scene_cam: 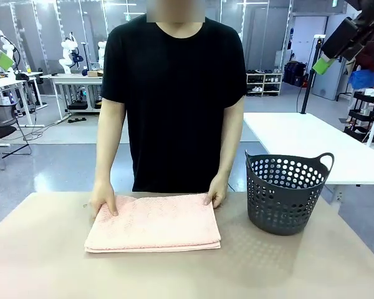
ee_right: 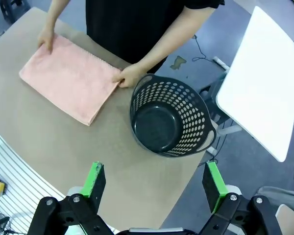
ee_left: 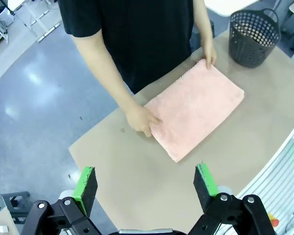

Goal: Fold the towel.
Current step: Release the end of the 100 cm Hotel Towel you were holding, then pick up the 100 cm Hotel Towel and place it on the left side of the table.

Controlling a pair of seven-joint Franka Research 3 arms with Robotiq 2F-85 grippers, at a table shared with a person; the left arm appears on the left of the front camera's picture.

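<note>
Green-padded left tool (ee_left: 144, 181) and right tool (ee_right: 153, 178) hang spread wide, holding nothing, high above the worktop (scene_cam: 268, 268). Folded pink towel (scene_cam: 153, 223) lies flat on it, a person's hands (scene_cam: 104, 202) resting on its far corners, with a dark basket (scene_cam: 283, 212) near.

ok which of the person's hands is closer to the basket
The hand on the towel corner at the robot's right, beside the basket; the other hand rests on the opposite corner.
</note>
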